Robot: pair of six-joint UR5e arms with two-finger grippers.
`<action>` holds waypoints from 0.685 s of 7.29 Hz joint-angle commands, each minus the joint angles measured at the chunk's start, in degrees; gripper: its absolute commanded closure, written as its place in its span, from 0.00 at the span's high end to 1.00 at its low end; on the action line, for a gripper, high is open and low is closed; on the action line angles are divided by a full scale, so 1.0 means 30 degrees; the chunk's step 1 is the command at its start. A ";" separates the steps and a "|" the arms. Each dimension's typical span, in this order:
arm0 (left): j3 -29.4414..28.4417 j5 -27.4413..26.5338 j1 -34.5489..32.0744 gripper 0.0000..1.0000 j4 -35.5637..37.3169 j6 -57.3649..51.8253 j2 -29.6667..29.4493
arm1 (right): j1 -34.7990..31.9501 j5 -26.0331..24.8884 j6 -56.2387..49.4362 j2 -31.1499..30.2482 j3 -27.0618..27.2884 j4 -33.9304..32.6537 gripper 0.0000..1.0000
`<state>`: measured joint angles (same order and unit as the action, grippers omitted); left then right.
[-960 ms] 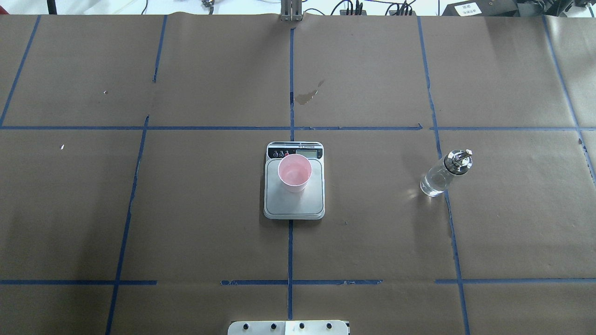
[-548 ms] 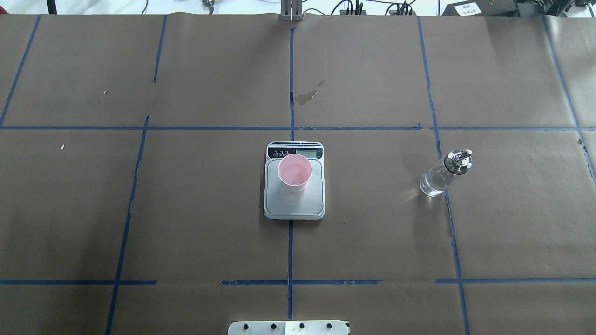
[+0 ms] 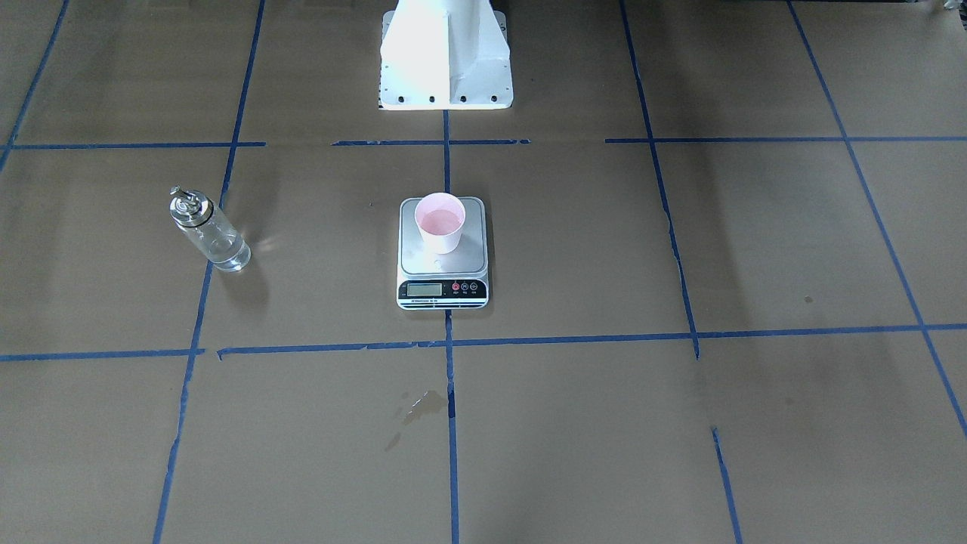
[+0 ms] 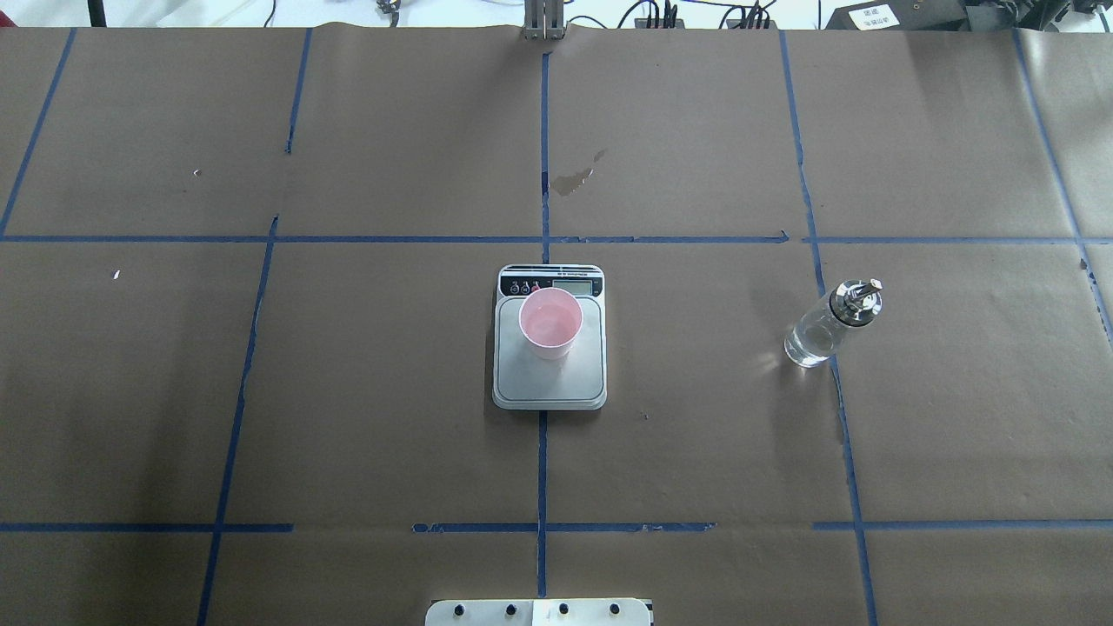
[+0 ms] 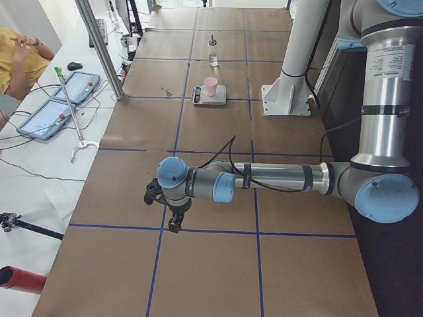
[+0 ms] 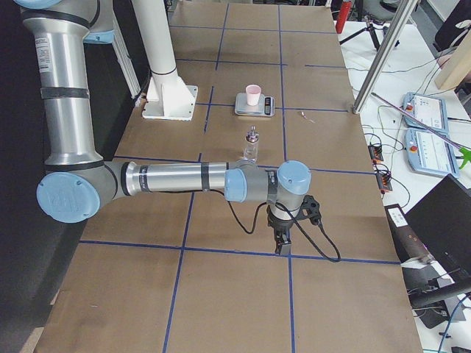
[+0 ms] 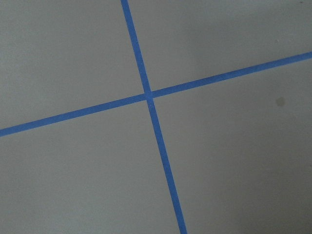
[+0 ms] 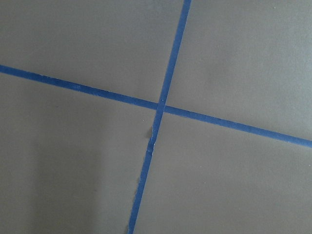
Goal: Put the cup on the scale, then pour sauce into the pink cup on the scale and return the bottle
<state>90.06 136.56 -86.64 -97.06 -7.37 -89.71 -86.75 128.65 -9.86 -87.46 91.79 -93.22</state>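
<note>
Across the table, front-facing view: cup point(image 3: 440, 221) upright on the steel platform of the scale point(image 3: 423, 258), bottle point(image 3: 209, 234) standing well apart at left. Overhead: cup on the scale at centre, bottle at right on a line of blue tape point(image 4: 841, 391), clear sauce point(image 4: 805, 344) inside. Left-end view: left gripper point(image 5: 174, 223) high over brown paper point(image 5: 211, 264), well apart from the scale, opening impossible to tell. Right-end view: right gripper point(image 6: 283, 245) nearer than the bottle and apart from it, opening likewise unclear. Wrist views: crossed tape on paper.
</note>
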 commanded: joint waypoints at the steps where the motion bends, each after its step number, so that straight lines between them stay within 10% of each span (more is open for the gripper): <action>1: -0.0137 0.0096 -0.0005 1.00 -0.0049 -0.0091 -0.0622 | 0.0000 0.0006 0.0093 -0.0438 0.0457 -0.0009 1.00; 5: 0.0331 0.0038 -0.0035 1.00 -0.0048 -0.0091 -0.0392 | 0.0000 0.0124 0.0093 -0.0467 0.0427 -0.0038 1.00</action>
<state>90.63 136.76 -86.71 -97.25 -7.64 -91.16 -86.75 128.98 -9.57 -88.84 93.08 -93.27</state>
